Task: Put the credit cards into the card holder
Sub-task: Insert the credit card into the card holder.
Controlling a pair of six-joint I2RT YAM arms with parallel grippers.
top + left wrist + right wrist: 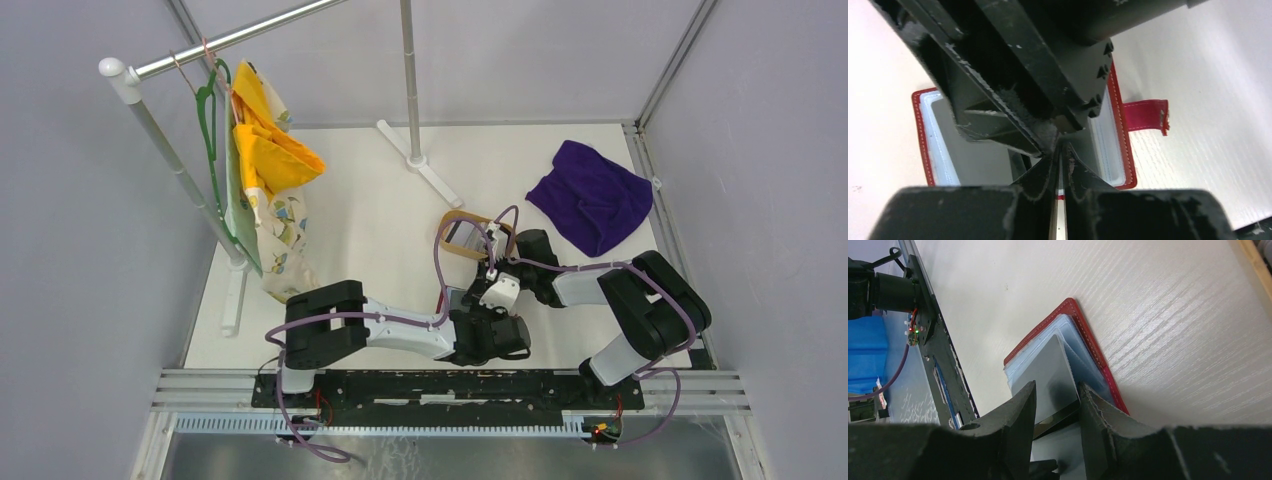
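Observation:
The red card holder (922,135) lies open on the white table, its snap tab (1148,115) sticking out to the right. A silvery grey credit card (1050,365) stands partly in its pale blue pockets, beside the red edge (1093,347). My right gripper (1057,385) is open, jaws straddling that card from above. My left gripper (1060,150) is shut, tips down on the holder's inner face just under the right gripper's black body (1048,75). From above, both grippers meet over the card holder (453,298), hiding most of it.
A tan oval wooden tray (447,222) holding more cards (465,235) sits just behind the grippers. A purple cloth (590,195) lies at the back right. A clothes rack with yellow fabric (265,140) stands left, and a pole foot (430,170) is at the back middle.

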